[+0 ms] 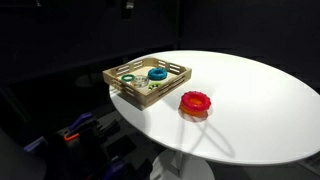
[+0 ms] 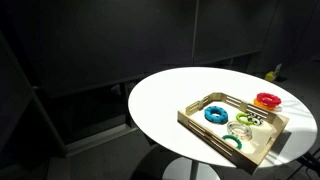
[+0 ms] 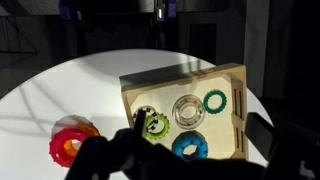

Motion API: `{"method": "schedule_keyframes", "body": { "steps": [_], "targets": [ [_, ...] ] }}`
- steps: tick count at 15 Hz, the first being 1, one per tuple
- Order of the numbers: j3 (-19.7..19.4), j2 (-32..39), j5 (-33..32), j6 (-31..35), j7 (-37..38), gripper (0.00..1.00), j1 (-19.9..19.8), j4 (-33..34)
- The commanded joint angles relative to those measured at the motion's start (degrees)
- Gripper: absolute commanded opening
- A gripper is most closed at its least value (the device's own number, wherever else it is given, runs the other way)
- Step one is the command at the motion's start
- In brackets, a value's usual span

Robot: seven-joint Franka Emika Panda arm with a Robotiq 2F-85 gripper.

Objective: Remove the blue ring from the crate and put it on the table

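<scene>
The blue ring (image 3: 190, 147) lies flat inside the light-wood crate (image 3: 180, 75), near its edge; it shows in both exterior views (image 1: 157, 73) (image 2: 215, 115). The crate (image 1: 125, 88) (image 2: 212, 137) stands on the round white table (image 1: 250, 90) (image 2: 170, 95). My gripper (image 3: 197, 140) is open and empty, well above the crate, with its dark fingers to either side of the blue ring in the wrist view. In an exterior view only a dark part of the arm (image 1: 127, 8) shows at the top edge.
The crate also holds a lime green ring (image 3: 155, 126), a clear ring (image 3: 187, 110) and a dark green ring (image 3: 216, 101). A red ring (image 3: 72, 145) (image 1: 195, 103) (image 2: 267, 100) lies on the table beside the crate. A small yellow-green object (image 2: 272, 72) sits beyond the table's far edge.
</scene>
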Motion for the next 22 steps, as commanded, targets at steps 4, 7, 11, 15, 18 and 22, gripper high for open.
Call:
{"method": "schedule_keyframes", "body": {
  "steps": [4,7,11,15,18,22],
  "targets": [
    [0.8,0.1,0.4,-0.2,-0.4,1.00,-0.9,0.1],
    [0.8,0.1,0.4,-0.2,-0.4,1.00,-0.9,0.1],
    [0.8,0.1,0.4,-0.2,-0.4,1.00,-0.9,0.1],
    [0.8,0.1,0.4,-0.2,-0.4,1.00,-0.9,0.1],
    [1.1,1.2,0.4,0.4,0.5,1.00,-1.2,0.5],
    [1.4,3.5,1.2,1.6,1.4,1.00,-1.2,1.5]
  ]
}}
